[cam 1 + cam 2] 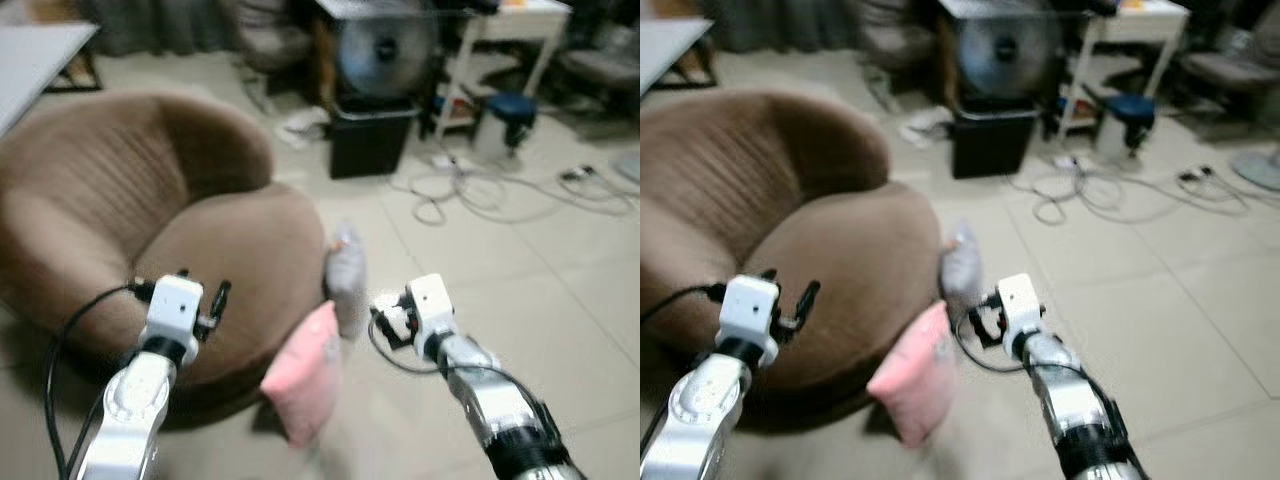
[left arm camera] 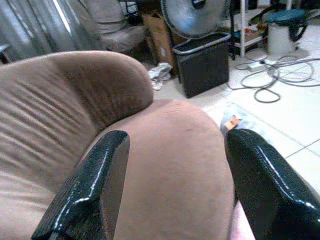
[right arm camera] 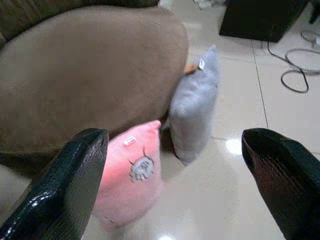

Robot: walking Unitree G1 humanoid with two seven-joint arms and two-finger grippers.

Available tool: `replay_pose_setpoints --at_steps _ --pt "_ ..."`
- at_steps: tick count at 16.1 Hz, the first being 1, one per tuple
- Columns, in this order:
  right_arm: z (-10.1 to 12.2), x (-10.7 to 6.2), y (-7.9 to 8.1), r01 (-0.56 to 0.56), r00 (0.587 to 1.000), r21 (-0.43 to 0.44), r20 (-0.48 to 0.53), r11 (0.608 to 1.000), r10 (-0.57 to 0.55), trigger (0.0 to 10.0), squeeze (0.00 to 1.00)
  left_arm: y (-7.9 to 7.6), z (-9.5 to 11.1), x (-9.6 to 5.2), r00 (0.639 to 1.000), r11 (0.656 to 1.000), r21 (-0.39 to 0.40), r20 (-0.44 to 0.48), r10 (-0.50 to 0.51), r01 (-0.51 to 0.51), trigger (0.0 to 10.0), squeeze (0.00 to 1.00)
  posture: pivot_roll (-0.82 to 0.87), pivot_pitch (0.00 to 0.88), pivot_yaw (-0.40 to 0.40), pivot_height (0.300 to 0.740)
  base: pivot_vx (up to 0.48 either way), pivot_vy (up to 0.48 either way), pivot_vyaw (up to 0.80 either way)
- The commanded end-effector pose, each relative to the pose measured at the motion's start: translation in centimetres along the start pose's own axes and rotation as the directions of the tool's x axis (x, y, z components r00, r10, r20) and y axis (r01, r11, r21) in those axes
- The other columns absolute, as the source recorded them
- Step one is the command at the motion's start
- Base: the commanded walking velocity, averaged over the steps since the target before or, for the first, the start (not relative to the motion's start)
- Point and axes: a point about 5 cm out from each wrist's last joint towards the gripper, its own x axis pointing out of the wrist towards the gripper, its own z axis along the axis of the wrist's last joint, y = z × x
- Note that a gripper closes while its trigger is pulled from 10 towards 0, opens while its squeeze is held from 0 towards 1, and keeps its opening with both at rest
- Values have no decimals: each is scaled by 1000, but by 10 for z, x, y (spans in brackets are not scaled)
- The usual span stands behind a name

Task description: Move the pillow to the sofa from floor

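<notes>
Right wrist view, right end effector [image 3: 175, 185] spread wide, pink pillow [image 3: 131, 177] and grey pillow [image 3: 194, 107] just ahead, left end effector [image 2: 175, 190] released over brown sofa [image 2: 165, 160].

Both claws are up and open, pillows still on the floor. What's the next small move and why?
Probably lower the right claw toward the pink pillow. It stands on the floor leaning against the brown sofa, nearest that claw, with the grey pillow just behind. Both claws are open and hold nothing; the left claw is over the seat.
</notes>
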Motion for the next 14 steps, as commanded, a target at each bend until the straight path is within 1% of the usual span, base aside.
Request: replay_pose_setpoints --at_steps 1,4,5,7,8,9,11,13,14 --pt "8 4 3 -27 999 -27 21 999 28 10000 0 0 -1 -4 1000 1000 -6 1 5 -5 10000 0 198 0 -36 740 274 0 0" --pt "5 5 6 -47 999 -22 14 999 48 10000 0 -1 -2 -9 1000 1000 2 -4 -2 2 10000 0 198 0 -36 740 294 0 0" --pt "2 2 8 -58 998 -35 12 998 59 10000 0 0 -2 -11 1000 1000 -1 -4 -6 6 10000 0 205 0 -42 740 315 0 0" --pt "-2 -1 6 -49 999 -53 1 997 49 10000 0 0 -4 -13 1000 1000 0 -11 -14 14 10000 0 200 0 -39 740 330 0 0" --pt "-3 -2 4 -32 999 -48 0 998 32 10000 0 0 -5 -13 1000 1000 1 -13 -16 16 10000 0 196 0 -38 740 334 0 0" --pt "-3 -2 3 -18 1000 8 5 1000 18 10000 0 1 -5 -12 1000 1000 1 -13 -16 16 10000 0 197 0 -39 740 334 0 0" --pt "-2 -3 4 -25 1000 -3 19 1000 25 10000 0 0 -4 -12 1000 1000 4 -11 -19 19 10000 0 201 0 -41 740 332 0 0" --pt "-3 -2 5 -19 1000 24 12 1000 18 10000 0 2 -2 -12 1000 1000 15 -9 -19 19 10000 0 209 0 -44 740 332 0 0" --pt "-3 -1 6 -20 1000 21 16 1000 19 10000 0 2 -1 -12 1000 1000 17 -6 -19 19 10000 0 209 0 -44 740 330 0 -775"
